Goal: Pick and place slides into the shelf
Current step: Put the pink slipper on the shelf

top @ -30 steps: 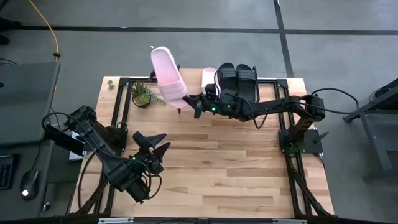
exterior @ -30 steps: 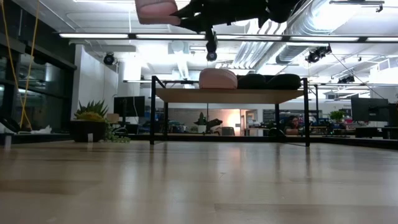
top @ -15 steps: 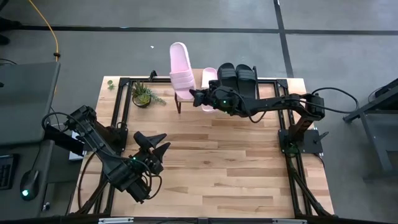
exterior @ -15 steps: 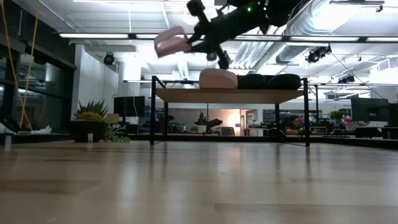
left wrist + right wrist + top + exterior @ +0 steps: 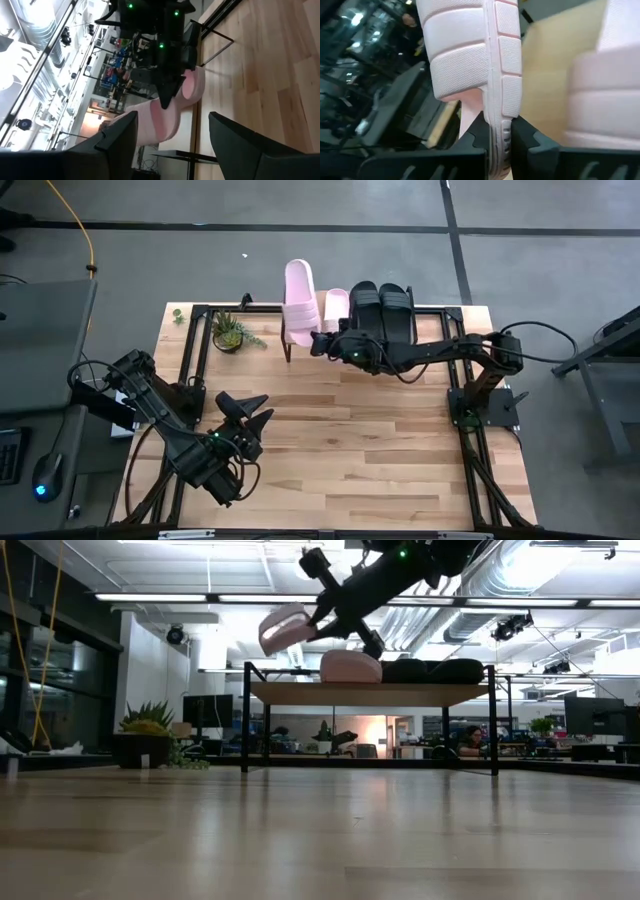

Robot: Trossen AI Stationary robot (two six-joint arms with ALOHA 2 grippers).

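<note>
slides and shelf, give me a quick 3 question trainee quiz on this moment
1. True or false: the right gripper is shut on a pink slide.
2. How many slides already lie on the shelf? A) one B) three C) four
3. Fill in: the left gripper waits, jaws ____, over the table.

Key
1. True; it pinches the slide's edge and holds it in the air above the shelf's free end.
2. B; one pink slide and two black slides.
3. open
</note>
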